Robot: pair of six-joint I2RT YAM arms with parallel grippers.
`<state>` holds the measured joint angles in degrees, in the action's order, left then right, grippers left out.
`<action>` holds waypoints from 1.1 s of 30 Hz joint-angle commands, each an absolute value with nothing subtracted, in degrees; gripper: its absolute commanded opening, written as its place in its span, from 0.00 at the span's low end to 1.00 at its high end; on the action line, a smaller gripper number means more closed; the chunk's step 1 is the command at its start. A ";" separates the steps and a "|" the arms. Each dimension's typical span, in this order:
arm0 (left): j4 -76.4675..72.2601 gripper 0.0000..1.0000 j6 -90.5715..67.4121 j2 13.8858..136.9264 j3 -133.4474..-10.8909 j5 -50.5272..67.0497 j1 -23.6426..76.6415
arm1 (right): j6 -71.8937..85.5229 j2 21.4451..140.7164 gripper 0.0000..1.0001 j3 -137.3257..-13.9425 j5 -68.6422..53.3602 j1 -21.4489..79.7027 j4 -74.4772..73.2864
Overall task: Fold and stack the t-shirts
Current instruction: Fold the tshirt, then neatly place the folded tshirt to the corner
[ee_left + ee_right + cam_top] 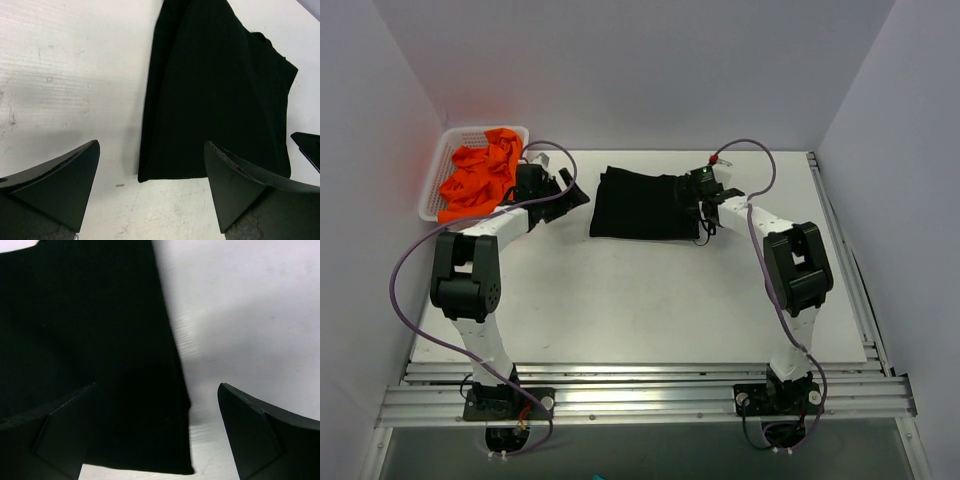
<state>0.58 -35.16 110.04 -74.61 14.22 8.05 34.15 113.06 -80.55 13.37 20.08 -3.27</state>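
A black t-shirt point(642, 203) lies folded flat at the back middle of the table point(620, 300). In the left wrist view its near left corner point(215, 95) sits just beyond my left gripper point(572, 191), which is open and empty, to the shirt's left. My right gripper point(704, 208) is open over the shirt's right edge point(100, 355), one finger above the cloth and the other over bare table; nothing is held. Several bright orange t-shirts point(480, 178) are crumpled in the basket at the back left.
The white mesh basket point(438, 170) stands in the back left corner against the left wall. Purple cables point(405, 300) loop off both arms. A metal rail point(640, 395) runs along the near edge, and another runs down the table's right side.
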 commanded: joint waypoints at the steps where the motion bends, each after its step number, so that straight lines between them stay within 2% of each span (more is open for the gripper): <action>1: -4.83 0.94 -33.22 106.79 -74.62 13.01 8.17 | 34.18 114.60 1.00 -81.21 12.66 21.27 -0.62; 13: -4.83 0.94 -31.29 105.91 -72.69 12.48 7.38 | 36.91 125.76 1.00 -88.42 14.77 22.06 -3.17; 14: -5.01 0.94 -31.38 106.00 -72.60 12.57 7.38 | 37.00 126.38 0.95 -88.77 14.50 21.80 -2.56; 16: -5.10 0.94 -31.38 106.35 -72.68 12.57 7.30 | 37.00 128.48 0.79 -89.03 12.58 21.27 -1.15; 19: -5.19 0.94 -31.20 106.96 -72.60 12.57 7.21 | 37.96 132.35 0.00 -92.10 10.11 20.74 -1.75; 25: -5.54 0.94 -31.20 106.88 -71.63 12.30 6.77 | 37.44 135.88 0.00 -100.80 14.50 18.03 -8.51; 33: -5.19 0.94 -31.11 107.14 -72.51 11.87 6.77 | 32.71 135.61 0.00 -113.10 21.16 5.82 -18.80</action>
<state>-2.90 -32.25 108.64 -71.37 12.25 7.07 35.83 135.66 -108.27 13.63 11.99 -10.31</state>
